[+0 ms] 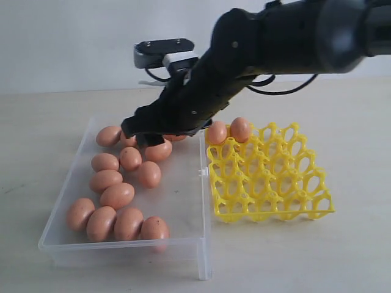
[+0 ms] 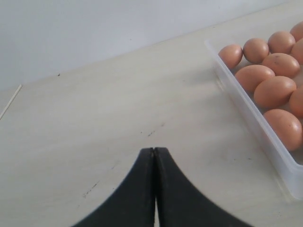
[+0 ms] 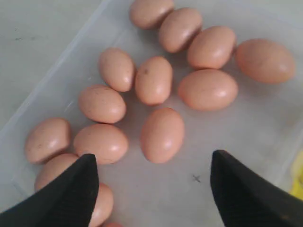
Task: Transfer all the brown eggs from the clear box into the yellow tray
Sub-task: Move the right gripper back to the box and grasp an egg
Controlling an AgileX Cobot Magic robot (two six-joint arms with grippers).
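Several brown eggs (image 1: pixel 117 195) lie loose in the clear box (image 1: pixel 122 249) on the left. Two more eggs (image 1: pixel 216 132) (image 1: pixel 239 129) sit in back cells of the yellow tray (image 1: pixel 275 183) beside it. My right gripper (image 1: pixel 143 131) hangs over the back of the box, reaching in from the right. In the right wrist view the right gripper (image 3: pixel 154 156) is open and empty above the box floor (image 3: pixel 246 142), with one egg (image 3: pixel 162 135) just ahead of the gap. My left gripper (image 2: pixel 154 149) is shut on nothing over bare table beside the box wall (image 2: pixel 255 123).
The right arm (image 1: pixel 293 36) crosses above the tray's back edge. A sliver of the yellow tray (image 3: pixel 298 179) shows past the box wall in the right wrist view. The pale tabletop (image 2: pixel 94 123) stretches out around the left gripper.
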